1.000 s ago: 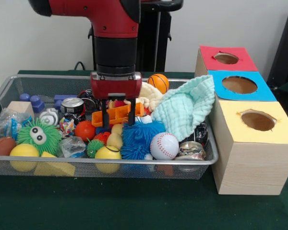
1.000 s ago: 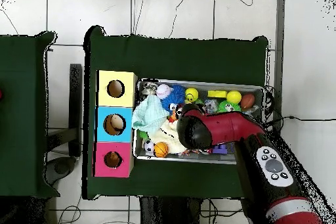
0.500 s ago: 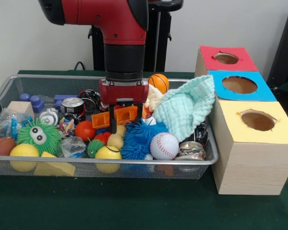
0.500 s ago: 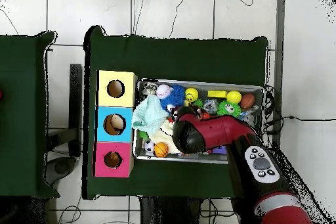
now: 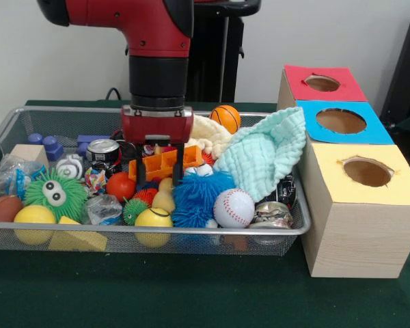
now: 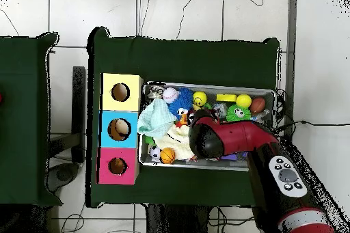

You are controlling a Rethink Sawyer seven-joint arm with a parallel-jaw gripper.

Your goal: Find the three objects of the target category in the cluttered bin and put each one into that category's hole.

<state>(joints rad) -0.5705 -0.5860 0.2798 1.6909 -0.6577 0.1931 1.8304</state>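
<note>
— Bin (image 5: 14,116) beside the boxes (image 5: 355,205), packed with toys. Where's the arm (image 5: 157,41)?
— Over the middle; gripper (image 5: 158,171) spread, both fingers in front of an orange block (image 5: 165,162), left of and behind the blue ball (image 5: 199,196).

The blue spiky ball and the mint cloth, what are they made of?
The blue spiky ball looks like soft rubber: it is covered in thin, floppy spikes. The mint cloth looks like woven cotton, matte, with a crinkly waffle texture and soft folds where it drapes over the bin edge. Both are guesses from looks.
</note>
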